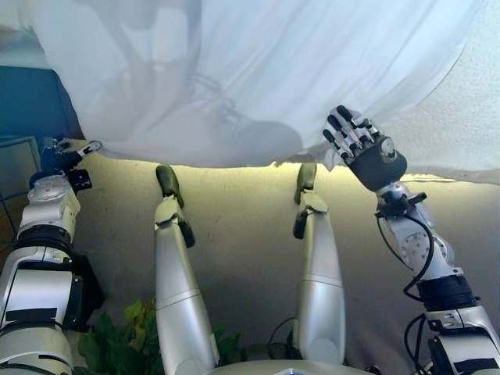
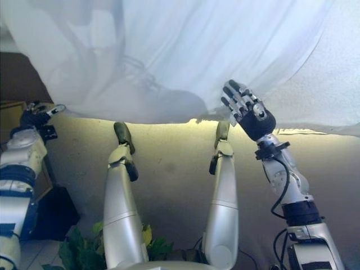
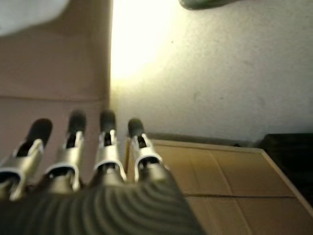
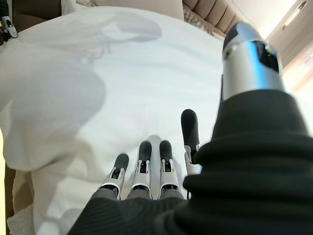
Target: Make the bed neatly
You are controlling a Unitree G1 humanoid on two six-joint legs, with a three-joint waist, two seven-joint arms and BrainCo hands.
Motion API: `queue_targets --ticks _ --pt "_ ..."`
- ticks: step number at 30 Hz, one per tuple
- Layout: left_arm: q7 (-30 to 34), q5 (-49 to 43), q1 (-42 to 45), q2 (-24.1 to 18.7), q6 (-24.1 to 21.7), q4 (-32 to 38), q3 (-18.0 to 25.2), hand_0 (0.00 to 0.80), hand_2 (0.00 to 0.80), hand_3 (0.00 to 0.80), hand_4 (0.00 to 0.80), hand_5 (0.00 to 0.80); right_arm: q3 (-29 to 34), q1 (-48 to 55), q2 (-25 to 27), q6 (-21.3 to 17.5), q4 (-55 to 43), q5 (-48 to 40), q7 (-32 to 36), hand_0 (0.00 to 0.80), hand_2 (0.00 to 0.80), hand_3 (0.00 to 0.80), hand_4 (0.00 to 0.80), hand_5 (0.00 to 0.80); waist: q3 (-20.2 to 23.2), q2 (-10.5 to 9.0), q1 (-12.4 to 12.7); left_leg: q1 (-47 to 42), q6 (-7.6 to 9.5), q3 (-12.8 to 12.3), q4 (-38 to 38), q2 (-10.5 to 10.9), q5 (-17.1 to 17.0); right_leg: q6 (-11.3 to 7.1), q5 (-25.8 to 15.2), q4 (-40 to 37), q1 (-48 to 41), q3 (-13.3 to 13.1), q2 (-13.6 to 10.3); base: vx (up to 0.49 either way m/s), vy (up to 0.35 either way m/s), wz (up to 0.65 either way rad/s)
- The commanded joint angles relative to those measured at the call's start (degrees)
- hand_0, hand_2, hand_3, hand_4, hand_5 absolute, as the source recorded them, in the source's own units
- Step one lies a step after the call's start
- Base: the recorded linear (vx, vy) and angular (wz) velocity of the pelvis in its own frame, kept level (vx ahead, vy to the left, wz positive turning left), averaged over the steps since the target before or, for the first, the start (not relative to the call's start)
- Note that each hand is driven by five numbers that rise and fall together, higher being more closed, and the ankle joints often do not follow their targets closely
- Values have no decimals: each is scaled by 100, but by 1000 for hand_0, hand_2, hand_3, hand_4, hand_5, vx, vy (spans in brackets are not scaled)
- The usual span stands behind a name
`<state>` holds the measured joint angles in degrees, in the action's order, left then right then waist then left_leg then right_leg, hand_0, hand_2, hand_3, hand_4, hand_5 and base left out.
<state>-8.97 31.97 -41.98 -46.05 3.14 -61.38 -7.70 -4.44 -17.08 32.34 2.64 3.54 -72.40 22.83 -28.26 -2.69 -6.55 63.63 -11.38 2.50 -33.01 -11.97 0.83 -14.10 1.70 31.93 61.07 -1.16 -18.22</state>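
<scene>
A white sheet (image 1: 258,70) covers the bed across the top of the eye views, its lower edge (image 2: 169,119) hanging just in front of me. My right hand (image 1: 355,141) is open, its straight fingers (image 4: 146,156) held above the sheet close to that edge. The cloth (image 4: 112,83) spreads smooth past them toward the head of the bed, with soft folds near the edge. My left hand (image 1: 64,153) is at the far left, beside the sheet's corner and off the cloth. It is open too, its fingers (image 3: 105,142) straight and holding nothing.
A tufted headboard (image 4: 215,14) and a pillow (image 4: 142,7) lie at the far end of the bed. A bedside table (image 3: 220,176) stands under my left hand. A dark piece of furniture (image 1: 31,98) is on the left, and a green plant (image 1: 117,336) below it.
</scene>
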Motion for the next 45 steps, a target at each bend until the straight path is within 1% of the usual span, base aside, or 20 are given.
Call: queue_targets --ticks 1,4,6,11,12,14,16,18,21,24,26,29,31,35,38,39,42,43,44,45 --pt "-216 111 95 -214 -192 -110 466 0 0 0 0 0 257 410 -8 -234 -693 45 57 0 0 0 0 0 -154 -108 49 -213 257 -201 -570 -70 305 579 -733 -713 -378 413 4 0 -83 1" --pt "-220 258 364 -79 -346 68 632 0 0 0 0 0 306 535 -158 -219 -728 108 38 0 0 0 0 0 -154 -87 66 -534 231 -232 -355 -96 246 537 -739 -863 -658 451 -39 -3 -96 3" --pt "-270 349 586 55 -433 310 743 0 0 0 0 0 326 665 -274 -241 -735 170 64 0 0 0 0 0 -154 -70 90 -779 214 -243 -184 -104 204 505 -751 -976 -864 476 -76 -8 -115 3" --pt "-321 714 1306 493 -801 1237 1022 0 0 0 0 0 401 1045 -522 -313 -699 331 126 0 0 0 0 0 -154 -44 204 -1557 198 -317 283 -134 118 400 -798 -1320 -1554 585 -181 -20 -138 4" --pt "-297 743 1458 580 -886 1458 1075 0 0 0 0 0 425 1114 -584 -336 -651 360 163 0 0 0 0 0 -154 -70 205 -1631 234 -344 412 -83 -61 420 -980 -1458 -1636 621 -246 -83 -159 6" --pt "-248 844 1767 776 -1015 1893 1155 0 0 0 0 0 483 1221 -688 -338 -533 410 151 0 0 0 0 0 -154 -87 273 -1979 233 -369 621 -61 -95 380 -1013 -1620 -2000 696 -286 -40 -183 16" --pt "-149 876 2041 963 -1156 2181 1210 0 0 0 0 0 531 1288 -776 -331 -384 469 115 0 0 0 0 0 -154 -96 347 -2358 244 -377 799 -46 -115 346 -1008 -1727 -2380 746 -300 12 -189 16" --pt "-111 810 2277 1150 -1204 2448 1250 0 0 0 0 0 576 1364 -846 -330 -224 542 65 0 0 0 0 0 -111 -107 418 -2710 251 -384 989 -34 -139 322 -989 -1823 -2713 774 -302 42 -162 2" --pt "39 711 2561 1306 -1178 2727 1322 0 0 0 0 0 686 1497 -913 -184 -43 557 -59 0 0 0 0 0 121 -127 496 -3190 270 -397 1285 -26 -169 289 -941 -1959 -3150 793 -294 86 -155 0" --pt "359 712 2790 1462 -1116 3041 1414 0 0 0 0 0 770 1745 -974 -92 109 534 -116 0 0 0 0 0 404 -113 545 -3728 285 -429 1616 -15 -196 280 -881 -2122 -3644 820 -238 110 -140 4" --pt "559 855 2928 1595 -1114 3208 1431 0 0 0 0 0 830 1881 -1048 -96 203 561 -138 0 0 0 0 0 566 -84 570 -4064 300 -444 1862 -15 -221 278 -862 -2248 -3942 826 -213 100 -116 8" --pt "867 986 3187 1801 -1038 3590 1486 0 0 0 0 0 871 2142 -1180 -219 353 609 -216 0 0 0 0 0 864 -57 613 -4545 329 -452 2260 -5 -285 277 -861 -2463 -4370 866 -183 101 -106 6" --pt "1220 1244 3393 1926 -955 3855 1517 0 0 0 0 0 907 2341 -1249 -263 421 684 -252 0 0 0 0 0 1094 -39 626 -4856 345 -474 2502 -1 -325 265 -852 -2613 -4657 900 -142 144 -98 6" --pt "1690 1305 3764 2302 -783 4376 1385 0 0 0 0 0 911 2745 -1420 -400 609 983 -351 0 0 0 0 0 1572 -7 658 -5461 376 -467 2996 7 -432 251 -822 -2855 -5214 995 -48 157 -93 16" --pt "2142 1392 3900 2539 -651 4648 1166 0 0 0 0 0 907 2915 -1552 -415 654 1161 -631 0 0 0 0 0 1938 -10 689 -5808 404 -478 3310 2 -525 249 -804 -2948 -5510 1084 20 123 -105 12" --pt "2190 1423 3922 2616 -644 4714 1084 0 0 0 0 0 881 2941 -1599 -444 684 1163 -704 0 0 0 0 0 2028 -5 700 -5901 412 -484 3386 1 -547 255 -798 -2967 -5585 1111 39 107 -87 10" --pt "2400 1485 3949 2804 -724 4701 808 0 0 0 0 0 784 2924 -1740 -514 865 1235 -913 0 0 0 0 0 2294 3 711 -6166 417 -547 3552 -14 -583 284 -799 -3056 -5819 1157 101 57 -68 6" --pt "2357 1393 3952 2819 -785 4660 712 0 0 0 0 0 744 2895 -1760 -527 957 1290 -1002 0 0 0 0 0 2350 1 709 -6242 421 -561 3593 -10 -583 291 -806 -3093 -5881 1144 126 24 -67 2" --pt "2325 1272 3945 2816 -846 4610 642 0 0 0 0 0 721 2874 -1767 -492 1028 1307 -1037 0 0 0 0 0 2384 1 709 -6300 421 -581 3622 -9 -585 295 -815 -3122 -5929 1137 141 18 -65 -1" --pt "2245 1137 3944 2810 -902 4532 526 0 0 0 0 0 669 2840 -1784 -355 1143 1354 -1129 0 0 0 0 0 2461 2 706 -6384 422 -611 3676 -2 -588 300 -836 -3178 -5996 1131 161 7 -57 -3"
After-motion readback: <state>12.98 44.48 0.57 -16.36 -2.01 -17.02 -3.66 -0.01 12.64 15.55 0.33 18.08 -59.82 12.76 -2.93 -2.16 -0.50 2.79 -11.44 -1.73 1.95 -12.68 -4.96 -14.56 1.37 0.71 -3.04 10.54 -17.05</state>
